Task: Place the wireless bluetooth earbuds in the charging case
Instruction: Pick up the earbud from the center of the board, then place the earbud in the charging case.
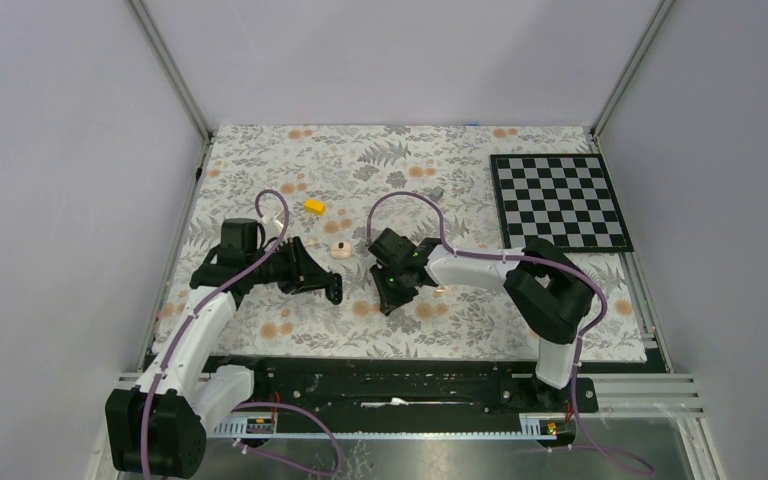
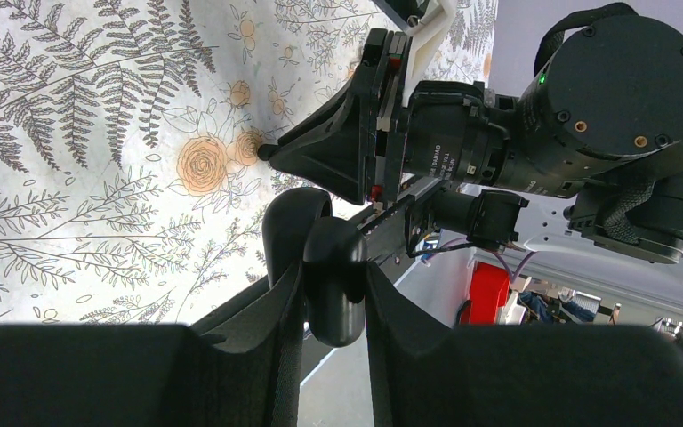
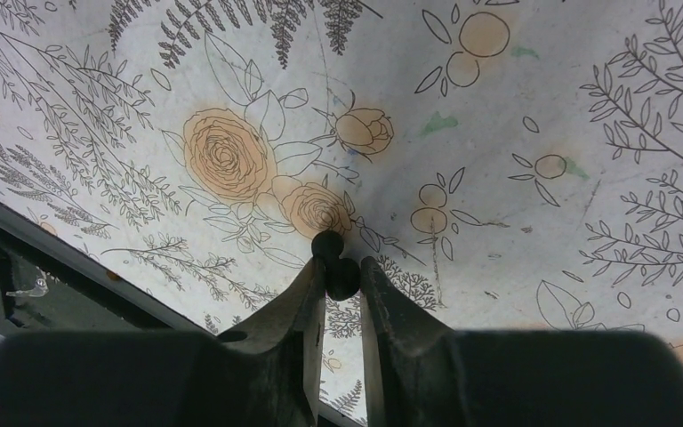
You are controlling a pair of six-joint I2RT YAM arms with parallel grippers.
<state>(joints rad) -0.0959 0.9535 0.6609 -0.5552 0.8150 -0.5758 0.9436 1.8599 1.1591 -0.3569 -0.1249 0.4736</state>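
Note:
My left gripper (image 2: 333,298) is shut on the charging case (image 2: 333,267), a black oval pod held between its fingers above the floral mat. A rounded black part, seemingly its open lid (image 2: 292,222), sticks out behind it. My right gripper (image 3: 342,271) is shut on one earbud (image 3: 338,265), a tiny black rounded nub pinched at the fingertips just above the mat. In the top view the left gripper (image 1: 332,290) and right gripper (image 1: 392,297) hang close together near the mat's front middle. The right gripper's fingers (image 2: 320,151) point toward the mat in the left wrist view.
A yellow block (image 1: 314,205), a small pinkish object (image 1: 340,249) and a small grey block (image 1: 437,192) lie on the mat behind the grippers. A black-and-white checkerboard (image 1: 560,200) covers the back right. The metal rail (image 1: 410,385) runs along the near edge.

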